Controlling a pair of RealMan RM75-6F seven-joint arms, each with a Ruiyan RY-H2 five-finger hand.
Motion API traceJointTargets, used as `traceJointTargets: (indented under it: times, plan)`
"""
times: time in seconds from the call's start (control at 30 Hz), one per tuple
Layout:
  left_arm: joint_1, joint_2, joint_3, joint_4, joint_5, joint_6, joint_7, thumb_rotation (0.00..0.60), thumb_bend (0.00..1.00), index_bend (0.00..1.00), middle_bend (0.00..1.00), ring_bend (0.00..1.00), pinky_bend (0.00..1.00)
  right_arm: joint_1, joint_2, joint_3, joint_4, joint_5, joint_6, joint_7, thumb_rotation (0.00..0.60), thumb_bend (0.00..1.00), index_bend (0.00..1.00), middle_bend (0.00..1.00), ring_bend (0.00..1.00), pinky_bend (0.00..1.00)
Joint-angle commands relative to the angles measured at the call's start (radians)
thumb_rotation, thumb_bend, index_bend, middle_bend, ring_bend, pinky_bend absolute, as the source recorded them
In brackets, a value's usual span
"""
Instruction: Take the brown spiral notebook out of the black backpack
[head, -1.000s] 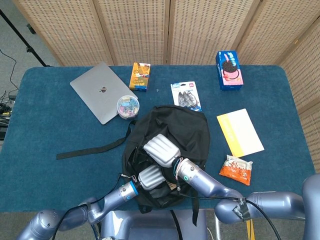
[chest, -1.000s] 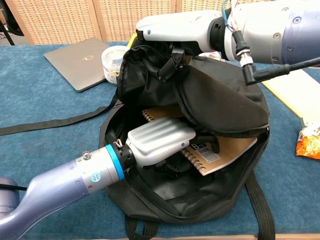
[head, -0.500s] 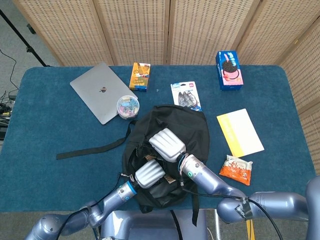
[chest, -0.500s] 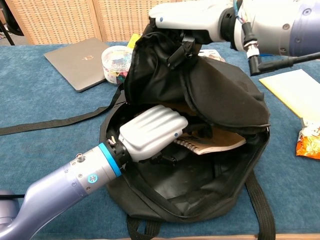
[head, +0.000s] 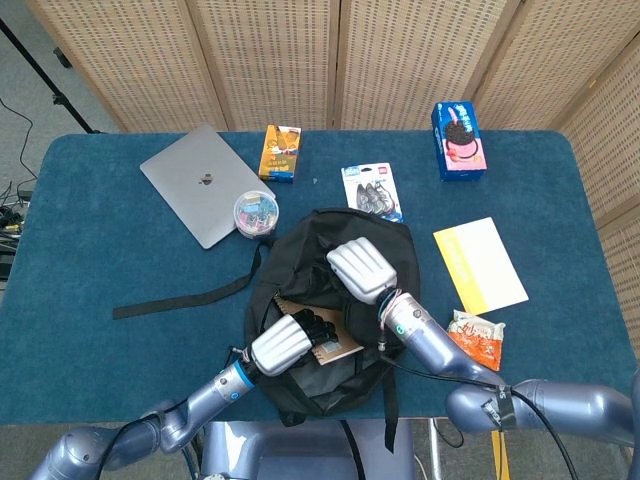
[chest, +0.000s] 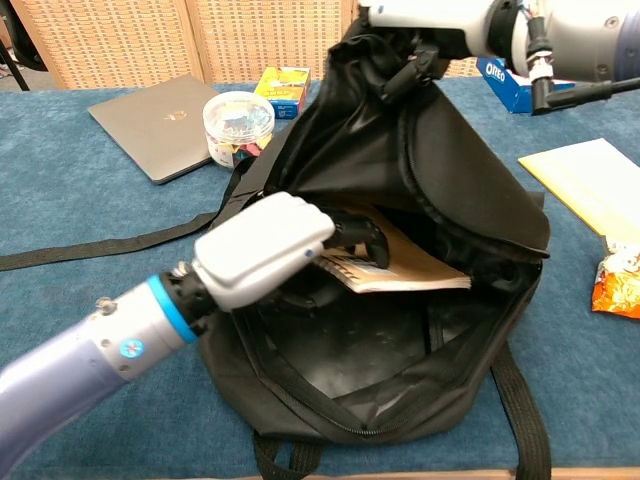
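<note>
The black backpack (head: 390, 255) (chest: 470, 190) lies open at the table's near edge. My right hand (head: 362, 271) (chest: 425, 15) grips its top flap and holds it lifted. The brown spiral notebook (head: 328, 343) (chest: 400, 262) shows inside the mouth, its spiral edge toward the left. My left hand (head: 287, 340) (chest: 268, 245) grips the notebook's near corner, dark fingers wrapped over it, and has it raised off the bag's floor. Most of the notebook's far part is hidden under the flap.
Behind the bag lie a grey laptop (head: 203, 185), a clear tub of clips (head: 255, 212), an orange box (head: 280, 152), a blister pack (head: 371, 191) and a blue cookie box (head: 458, 139). A yellow pad (head: 480, 264) and snack bag (head: 476, 335) sit right. A black strap (head: 180, 297) trails left.
My right hand has pulled the flap higher and further back, widening the mouth. The left hand has lifted and drawn the notebook toward the left.
</note>
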Motion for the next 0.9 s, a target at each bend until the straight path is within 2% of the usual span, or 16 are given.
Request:
traceJointTargets:
  times: [0.03,0.3,0.63,0.9]
  plan:
    - [0.009,0.022,0.008,-0.019,0.008,0.024,-0.016,0.6,0.6,0.74,0.52,0.47,0.47,-0.009,0.009,-0.007,0.018,-0.009,-0.004,0.007,0.6,0.88,0.56,0.64,0.59,0.61]
    - [0.016,0.05,0.008,-0.089,0.022,0.087,-0.088,0.6,0.6,0.74,0.52,0.47,0.47,-0.031,0.015,-0.017,0.025,-0.001,-0.033,0.06,0.6,0.88,0.56,0.64,0.59,0.61]
    - [0.024,0.08,0.01,-0.192,0.044,0.145,-0.144,0.6,0.6,0.74,0.52,0.47,0.47,-0.04,-0.018,-0.027,0.06,-0.024,-0.031,0.065,0.6,0.88,0.56,0.64,0.59,0.61]
    - [0.044,0.104,0.02,-0.235,0.051,0.166,-0.157,0.6,0.6,0.74,0.52,0.46,0.47,-0.044,-0.041,-0.006,0.08,0.005,-0.038,0.1,0.6,0.88,0.57,0.64,0.59,0.61]
